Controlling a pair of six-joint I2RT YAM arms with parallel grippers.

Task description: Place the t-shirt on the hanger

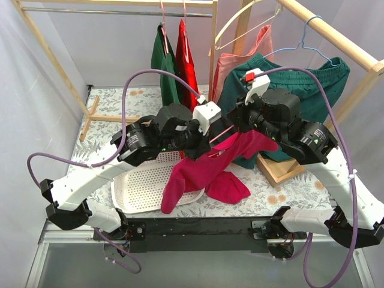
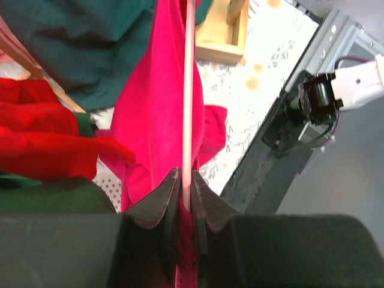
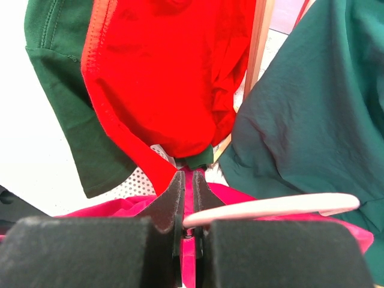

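Note:
The magenta t-shirt (image 1: 204,171) hangs between my two grippers, its lower part draped over the tray and table. The pale-pink hanger (image 1: 221,133) shows as a thin wire between the grippers, running into the shirt. My left gripper (image 1: 201,137) is shut on the hanger wire (image 2: 189,90), with t-shirt fabric (image 2: 150,108) beside and under it in the left wrist view (image 2: 186,180). My right gripper (image 1: 238,123) is shut on a fold of the t-shirt (image 3: 120,207) in the right wrist view (image 3: 186,177). The hanger wire (image 3: 276,205) crosses just in front of its fingers.
A white perforated tray (image 1: 144,183) lies under the shirt. A dark green top (image 1: 165,66) and a red garment (image 1: 187,60) hang on the wooden rack. A dark green garment (image 1: 312,84), salmon cloth (image 1: 240,63), a cream hanger (image 1: 240,24), a blue hanger (image 1: 306,42) and a wooden box (image 1: 279,168) stand at right.

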